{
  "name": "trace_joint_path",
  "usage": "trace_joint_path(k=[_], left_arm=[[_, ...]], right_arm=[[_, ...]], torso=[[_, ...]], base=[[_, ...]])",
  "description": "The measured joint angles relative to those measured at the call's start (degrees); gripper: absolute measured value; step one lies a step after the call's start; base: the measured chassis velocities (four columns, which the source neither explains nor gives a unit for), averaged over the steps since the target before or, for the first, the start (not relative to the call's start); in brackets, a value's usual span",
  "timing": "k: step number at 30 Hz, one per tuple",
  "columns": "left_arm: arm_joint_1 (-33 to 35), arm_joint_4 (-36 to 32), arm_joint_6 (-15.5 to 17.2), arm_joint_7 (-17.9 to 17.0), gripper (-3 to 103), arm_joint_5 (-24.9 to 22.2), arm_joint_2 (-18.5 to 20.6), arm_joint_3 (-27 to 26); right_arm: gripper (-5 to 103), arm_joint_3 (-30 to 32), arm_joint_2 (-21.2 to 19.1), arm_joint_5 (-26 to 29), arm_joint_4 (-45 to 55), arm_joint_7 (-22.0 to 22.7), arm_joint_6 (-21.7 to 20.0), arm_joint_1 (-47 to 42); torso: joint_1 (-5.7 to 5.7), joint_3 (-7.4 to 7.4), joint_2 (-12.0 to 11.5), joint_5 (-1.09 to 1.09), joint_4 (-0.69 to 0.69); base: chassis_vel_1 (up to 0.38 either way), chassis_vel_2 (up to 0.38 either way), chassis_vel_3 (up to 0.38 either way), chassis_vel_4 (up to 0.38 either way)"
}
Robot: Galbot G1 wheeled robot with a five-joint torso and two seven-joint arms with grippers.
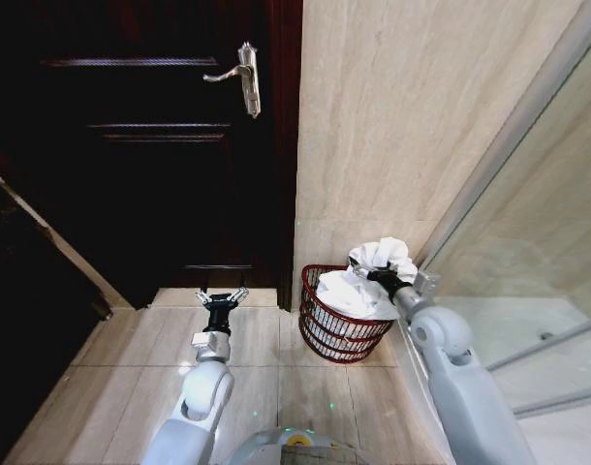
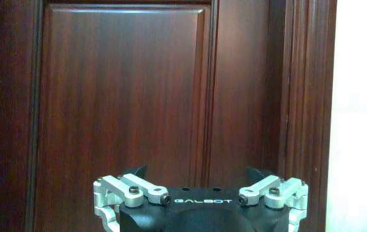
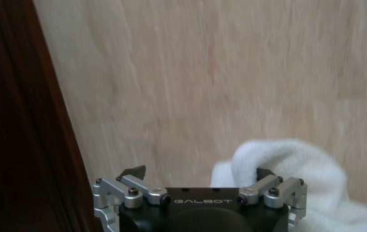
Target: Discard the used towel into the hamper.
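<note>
The reddish-brown wire hamper (image 1: 326,334) stands on the floor against the tiled wall. The white towel (image 1: 357,291) lies partly inside it, with a bunch heaped up over the far rim. My right gripper (image 1: 377,274) is over that rim in the towel's folds. In the right wrist view the right gripper (image 3: 199,173) is open, and the towel (image 3: 293,166) bulges against one fingertip (image 3: 265,173) without being pinched. My left gripper (image 1: 222,298) hangs open and holds nothing, low in front of the door, to the left of the hamper; the left wrist view also shows the left gripper (image 2: 196,170).
A dark wooden door (image 1: 160,145) with a metal lever handle (image 1: 239,74) stands just left of the hamper. A beige tiled wall (image 1: 392,116) rises behind it. A glass shower partition (image 1: 528,223) runs along the right. A dark counter edge (image 1: 44,232) is at the left.
</note>
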Motion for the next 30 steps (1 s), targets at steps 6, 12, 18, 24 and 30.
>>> trace_joint_path(k=[6,12,18,24,30], left_arm=[[-1.15,1.20,0.44,-0.04,100,0.07,0.05,1.72],[-1.52,2.04,0.52,-0.11,100,0.35,-0.18,2.27],[-1.40,1.80,0.85,-0.31,100,0.35,-0.25,1.71],[-0.47,0.85,0.86,-0.38,100,0.25,-0.08,0.68],[-0.15,0.55,0.77,-0.39,100,-0.40,0.88,-0.73]], right_arm=[[100,1.00,-0.24,-0.67,4.02,-0.02,2.20,-1.98],[100,1.08,-1.56,-1.08,3.30,-0.68,2.44,-0.51],[96,1.55,-1.68,-3.50,-2.79,-0.79,5.94,-0.04],[75,2.12,-1.91,-4.22,-6.48,-0.76,6.18,1.04],[58,5.13,-3.05,-4.27,-7.37,-0.72,5.84,-1.30]], torso=[[0.01,0.01,0.02,0.01,-0.01],[0.01,0.02,0.04,-0.02,0.01],[0.02,0.03,0.04,0.01,0.00],[0.02,0.04,0.04,0.01,0.01],[0.02,0.04,0.05,0.00,0.00]], base=[[0.000,0.000,0.000,0.000],[0.000,0.000,0.000,0.000],[0.000,0.000,0.000,0.000],[0.000,0.000,0.000,0.000],[0.000,0.000,0.000,0.000]])
